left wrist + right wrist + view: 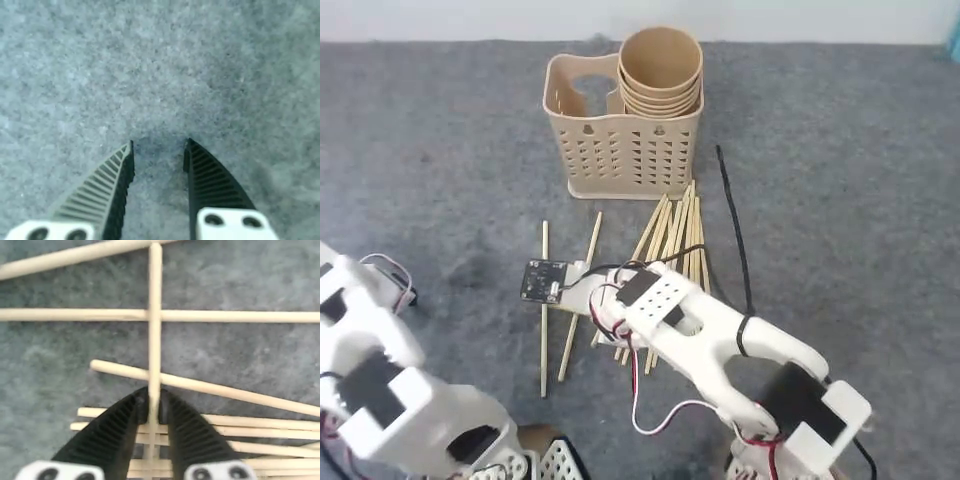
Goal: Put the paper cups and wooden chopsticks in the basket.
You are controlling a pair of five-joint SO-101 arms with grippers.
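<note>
Evidently the right hand [154, 402] is closed on a single pale wooden chopstick [155, 315]. Much of the stick's length juts out ahead of the fingertips and crosses over several other wooden chopsticks [240, 390] lying on the grey felt-covered bench [440, 150]. That long overhang looks to me like the main hazard. The free end can pivot or droop in the grip as the arm travels, and a stick carried slantwise may strike the rim of the beige perforated plastic basket [620, 150] rather than drop inside. A thin round stick may also roll out from between the ribbed pads.

The stack of brown paper cups [660, 65] already stands in one side of the basket, so the usable opening is the free side beside it, a narrower target. Because the held stick touches its neighbours, lifting it may drag them along and scatter the loose pile in front of the basket. A black cable [735, 230] lies just beside that pile and could catch a sweeping end.

The left hand [157, 150] hangs over bare felt with its jaws apart and holds nothing.
</note>
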